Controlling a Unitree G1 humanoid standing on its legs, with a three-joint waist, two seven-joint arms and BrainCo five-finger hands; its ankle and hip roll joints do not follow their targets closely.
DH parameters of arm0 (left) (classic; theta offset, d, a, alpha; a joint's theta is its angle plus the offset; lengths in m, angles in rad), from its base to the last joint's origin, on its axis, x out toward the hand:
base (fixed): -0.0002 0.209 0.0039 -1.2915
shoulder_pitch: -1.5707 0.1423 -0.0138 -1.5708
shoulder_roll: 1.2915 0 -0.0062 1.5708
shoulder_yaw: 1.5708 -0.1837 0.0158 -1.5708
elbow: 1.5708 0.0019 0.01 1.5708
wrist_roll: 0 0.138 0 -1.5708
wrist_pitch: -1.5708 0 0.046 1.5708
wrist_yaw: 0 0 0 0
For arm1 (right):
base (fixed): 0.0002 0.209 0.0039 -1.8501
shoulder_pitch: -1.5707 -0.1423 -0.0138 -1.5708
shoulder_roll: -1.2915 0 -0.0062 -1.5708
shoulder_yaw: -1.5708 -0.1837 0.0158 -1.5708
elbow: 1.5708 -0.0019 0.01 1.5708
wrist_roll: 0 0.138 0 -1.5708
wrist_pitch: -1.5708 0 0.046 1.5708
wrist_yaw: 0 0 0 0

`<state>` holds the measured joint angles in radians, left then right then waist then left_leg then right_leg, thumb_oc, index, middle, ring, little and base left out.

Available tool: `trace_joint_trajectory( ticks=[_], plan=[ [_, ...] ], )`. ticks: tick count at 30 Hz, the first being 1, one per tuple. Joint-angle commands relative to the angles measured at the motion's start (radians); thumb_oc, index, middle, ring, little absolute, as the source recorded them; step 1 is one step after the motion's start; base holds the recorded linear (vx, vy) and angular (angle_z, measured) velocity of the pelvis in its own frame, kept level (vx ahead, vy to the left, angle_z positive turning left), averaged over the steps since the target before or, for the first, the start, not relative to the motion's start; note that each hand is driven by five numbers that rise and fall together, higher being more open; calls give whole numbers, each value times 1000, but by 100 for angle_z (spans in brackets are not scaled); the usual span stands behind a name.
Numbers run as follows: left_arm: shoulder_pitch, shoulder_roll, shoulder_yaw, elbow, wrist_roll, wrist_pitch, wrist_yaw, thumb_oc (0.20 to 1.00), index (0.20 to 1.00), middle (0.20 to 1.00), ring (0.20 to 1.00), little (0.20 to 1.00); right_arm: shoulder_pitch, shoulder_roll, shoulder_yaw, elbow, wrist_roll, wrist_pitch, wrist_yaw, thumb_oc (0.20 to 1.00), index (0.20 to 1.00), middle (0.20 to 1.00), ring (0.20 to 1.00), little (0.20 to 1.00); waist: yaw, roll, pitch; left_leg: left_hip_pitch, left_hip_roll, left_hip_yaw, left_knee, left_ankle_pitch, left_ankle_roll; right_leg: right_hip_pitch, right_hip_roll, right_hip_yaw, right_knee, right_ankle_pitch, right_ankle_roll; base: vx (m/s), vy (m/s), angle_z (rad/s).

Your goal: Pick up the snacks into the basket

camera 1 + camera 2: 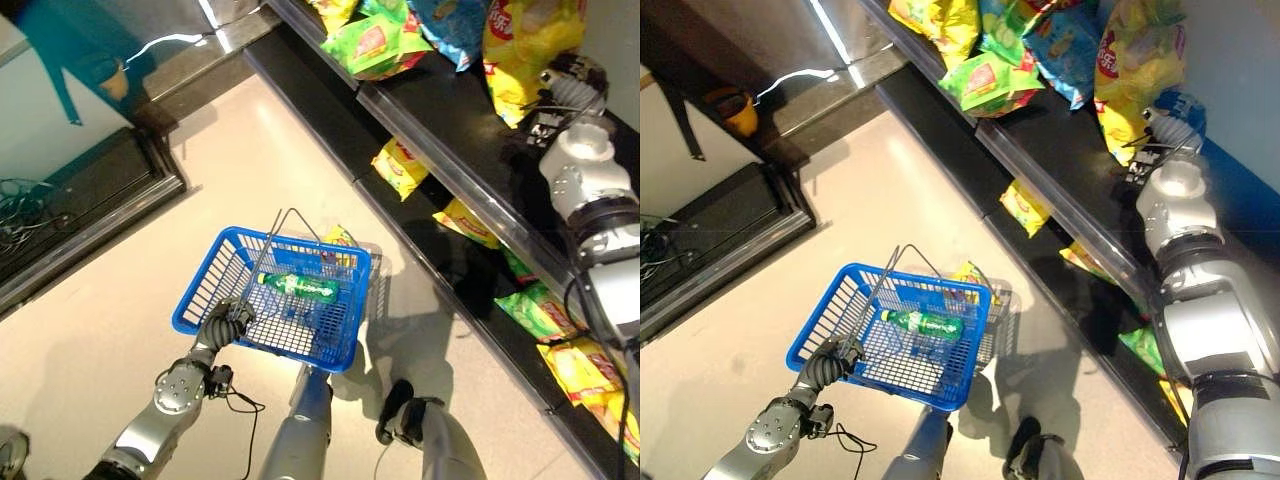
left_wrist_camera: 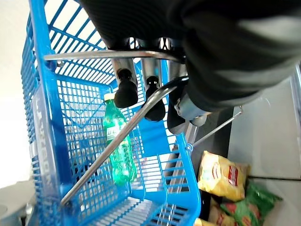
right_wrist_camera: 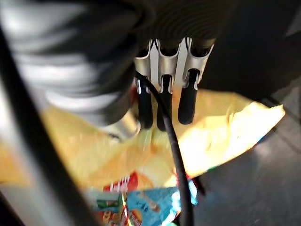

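Observation:
My left hand [image 1: 226, 320] is shut on the wire handle [image 1: 267, 247] of the blue basket [image 1: 205, 285], which hangs low over the floor. In the left wrist view its fingers [image 2: 126, 89] curl round that handle. A green bottle [image 1: 300, 288] lies inside the basket, and a yellow snack bag [image 1: 341, 238] sits at its far end. My right hand [image 1: 566, 84] is raised to the upper shelf at the right, beside a large yellow snack bag [image 1: 520, 45]. In the right wrist view its fingers [image 3: 162, 101] are closing at that yellow bag [image 3: 225, 134], holding nothing.
Dark shelves [image 1: 450, 110] run along the right side. They carry green bags [image 1: 375, 40] on top and yellow bags [image 1: 400, 165] and more packets [image 1: 575, 365] lower down. A dark mat and door sill [image 1: 90, 195] lie at the left. Pale floor [image 1: 120, 330] surrounds the basket.

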<state>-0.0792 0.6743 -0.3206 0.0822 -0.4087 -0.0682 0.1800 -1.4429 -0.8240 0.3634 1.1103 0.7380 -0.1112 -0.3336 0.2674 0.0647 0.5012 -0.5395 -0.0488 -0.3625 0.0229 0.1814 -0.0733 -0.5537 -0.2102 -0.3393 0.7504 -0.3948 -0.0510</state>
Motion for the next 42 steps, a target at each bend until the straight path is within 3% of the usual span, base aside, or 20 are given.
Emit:
trace_joint_trajectory(
  ticks=[1,13,16,21,23,27,30,34,40,41,42],
  plan=[
    [-52,37,63,-104,-26,-132,13,200,200,200,200,200,-89,-90,92,-37,-12,-40,14,200,200,200,200,200,14,0,-18,138,55,-36,-62,-3,-76,109,13,25,-166,55,139,15,-6,-5],
    [-51,24,54,-115,-29,-126,14,200,200,200,200,200,-90,-103,91,-31,-13,-42,-1,200,200,200,200,200,8,13,-18,139,40,-42,-62,-4,-73,112,-4,17,-144,46,138,6,-1,12],
    [-62,13,43,-97,-21,-116,9,200,200,200,200,200,-31,-88,62,-107,-16,-59,-13,200,200,200,200,200,-12,7,-12,143,37,-39,-54,-4,-75,129,2,20,-154,54,134,0,0,0],
    [-67,-9,38,-83,-4,-97,0,200,200,200,200,200,157,-52,-50,-356,5,-104,-39,200,200,200,200,200,-57,-18,-7,142,39,-6,-13,-26,-69,169,13,19,-198,76,134,-20,49,8],
    [-67,-19,38,-52,20,-77,-4,200,200,200,200,200,340,7,-158,-578,21,-148,-30,200,200,200,200,200,-83,-37,-6,128,38,31,47,-38,-61,189,21,23,-248,143,143,-104,155,11],
    [-47,-15,70,-22,63,-66,-13,200,200,200,200,200,589,61,-268,-849,33,-193,9,200,200,200,200,200,-130,-85,-9,137,49,86,93,-76,-53,221,42,69,-304,183,162,-3,129,-12],
    [-26,-23,91,-15,82,-46,-17,200,200,200,200,200,804,126,-383,-1000,29,-203,38,200,200,200,200,200,-142,-100,-17,152,49,106,110,-90,-49,247,41,75,-334,203,169,36,77,-60],
    [4,-36,121,-9,106,-37,-41,200,200,200,200,200,1029,229,-466,-1087,25,-198,90,200,200,200,200,200,-171,-115,-43,173,52,122,109,-107,-36,273,42,84,-376,223,177,46,91,-7],
    [24,-63,152,14,105,-35,-44,200,200,200,200,200,1139,311,-491,-1085,20,-180,114,200,200,200,200,200,-179,-130,-64,191,49,142,125,-129,-24,298,42,96,-413,239,180,25,45,-13],
    [29,-64,157,14,104,-36,-46,200,200,200,200,200,1149,308,-492,-1087,4,-172,115,307,307,307,307,307,-180,-131,-68,193,50,145,127,-133,-23,302,43,96,-420,239,180,16,33,-6],
    [31,-64,160,16,106,-38,-47,200,200,200,200,200,1153,304,-495,-1084,-21,-167,110,542,542,542,542,542,-182,-132,-71,194,49,147,129,-136,-23,301,43,97,-421,241,181,4,35,-4]
  ],
)
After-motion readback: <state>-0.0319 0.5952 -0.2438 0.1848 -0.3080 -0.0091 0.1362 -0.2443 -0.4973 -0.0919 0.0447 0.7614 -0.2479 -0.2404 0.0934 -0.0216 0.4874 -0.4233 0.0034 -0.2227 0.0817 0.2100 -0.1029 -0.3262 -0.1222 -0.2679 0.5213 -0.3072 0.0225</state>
